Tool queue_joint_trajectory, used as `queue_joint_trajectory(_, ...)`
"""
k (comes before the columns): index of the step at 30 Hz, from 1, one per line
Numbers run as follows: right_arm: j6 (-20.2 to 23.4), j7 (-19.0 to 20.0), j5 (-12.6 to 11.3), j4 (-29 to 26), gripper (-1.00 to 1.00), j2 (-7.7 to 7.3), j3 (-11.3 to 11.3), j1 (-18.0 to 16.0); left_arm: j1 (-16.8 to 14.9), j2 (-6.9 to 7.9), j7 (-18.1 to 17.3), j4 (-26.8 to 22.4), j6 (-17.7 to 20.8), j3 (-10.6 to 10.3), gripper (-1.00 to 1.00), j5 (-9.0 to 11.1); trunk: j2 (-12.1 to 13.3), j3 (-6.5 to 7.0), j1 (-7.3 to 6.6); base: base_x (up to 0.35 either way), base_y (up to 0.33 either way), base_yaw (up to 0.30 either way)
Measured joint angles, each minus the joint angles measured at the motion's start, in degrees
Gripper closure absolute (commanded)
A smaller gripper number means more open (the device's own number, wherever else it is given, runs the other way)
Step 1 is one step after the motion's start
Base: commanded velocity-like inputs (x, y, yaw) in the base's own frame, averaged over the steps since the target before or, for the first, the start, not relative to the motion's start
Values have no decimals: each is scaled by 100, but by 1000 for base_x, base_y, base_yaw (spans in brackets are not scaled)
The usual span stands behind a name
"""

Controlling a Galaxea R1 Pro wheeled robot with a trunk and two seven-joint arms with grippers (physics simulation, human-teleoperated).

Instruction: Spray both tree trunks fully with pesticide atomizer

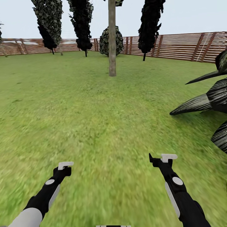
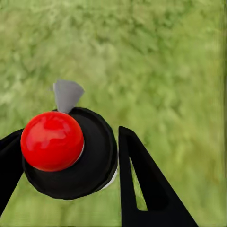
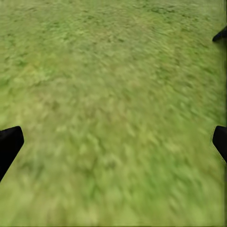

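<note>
Your left pincer (image 1: 65, 164) is clamped on the pesticide atomizer (image 2: 71, 151): in the left wrist view a dark round bottle with a bright red ball on top and a pale grey nozzle tip sits pressed between the two black fingers (image 2: 146, 189). The helper colour of that spot reads red here, not green. Carrying it low and forward over the grass (image 1: 104, 126) keeps the nozzle pointing ahead, which I judge is why you hold it that way while driving.

Your right pincer (image 1: 162, 157) is spread wide and holds nothing; the right wrist view shows its two finger tips (image 3: 9, 144) at opposite edges with bare lawn between them. It hangs level with the left arm, likely just parked out of the way.

Straight ahead, far off, stands one thick grey-brown tree trunk (image 1: 112, 41), rising bare from the lawn and well apart from both arms. Behind it runs the brown slatted fence (image 1: 189, 45), with dark cone-shaped trees (image 1: 82, 22) and a rounded bush (image 1: 111, 41) along it. At the right edge, near you, striped dark palm fronds (image 1: 201, 102) poke in over the grass.

The pickup looks done and no spraying has started; you are too far from the trunk for the spray to reach. Keep heading toward it, steering left of the fronds so the right arm does not brush them. I cannot see a second thick trunk from here.
</note>
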Motion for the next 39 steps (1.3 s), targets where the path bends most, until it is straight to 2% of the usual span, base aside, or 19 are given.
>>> queue_joint_trajectory(29, 0, 0, 0, 0, -100, 0, 0, 0, 1, -2, 0, -2, 0, 0, 100, -7, 0, 0, 0, 285, 205, -297)
queue_joint_trajectory(39, 0, 0, 0, 0, -100, 2, 0, 0, 1, 0, 0, -2, 0, 0, 100, -7, 0, 0, 0, 288, 201, -22)
